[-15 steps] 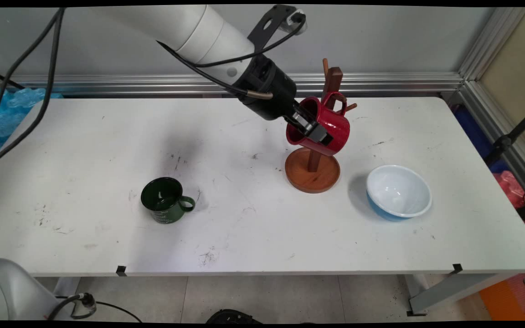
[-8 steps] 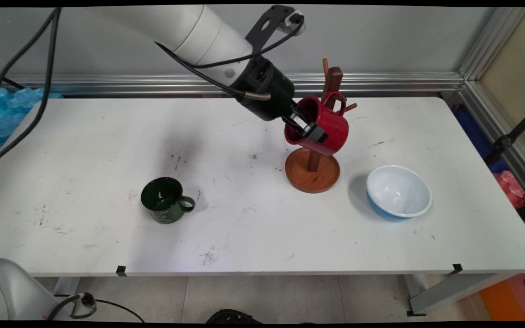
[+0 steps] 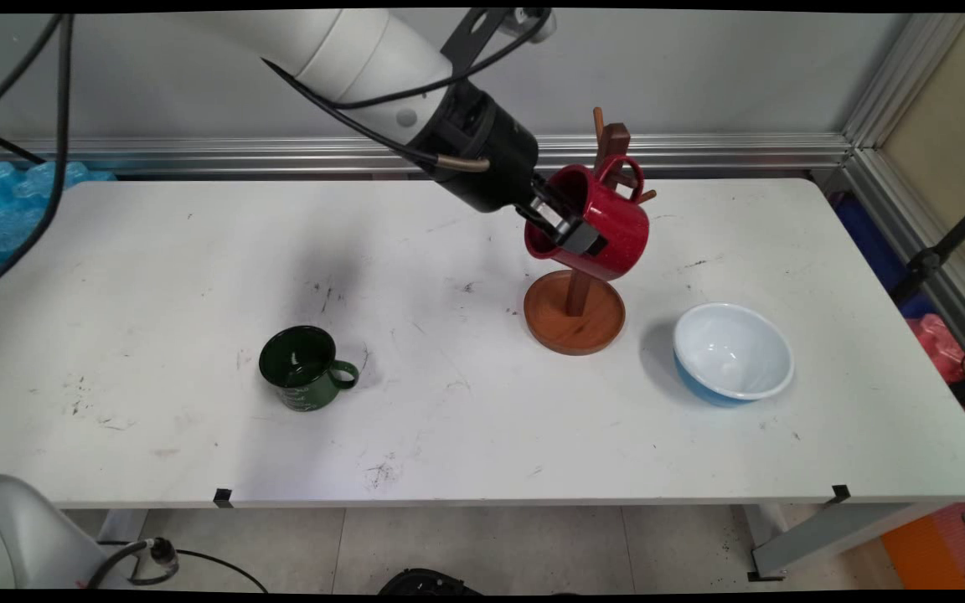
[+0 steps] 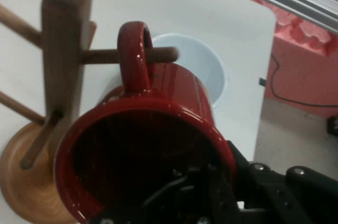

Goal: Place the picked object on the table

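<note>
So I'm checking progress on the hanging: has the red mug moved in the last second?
Yes. The red mug has risen slightly against the wooden mug tree, tilting more.

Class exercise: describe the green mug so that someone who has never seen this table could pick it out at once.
Start at the white table and look to its near left part, well left of the wooden mug stand. There the green mug stands upright and alone, handle pointing right. It is the only dark green thing.

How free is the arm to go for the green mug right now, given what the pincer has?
Probably not yet: the pincer is shut on the red mug, whose handle is round a peg of the wooden rack. The green mug itself stands apart, nothing near it.
</note>
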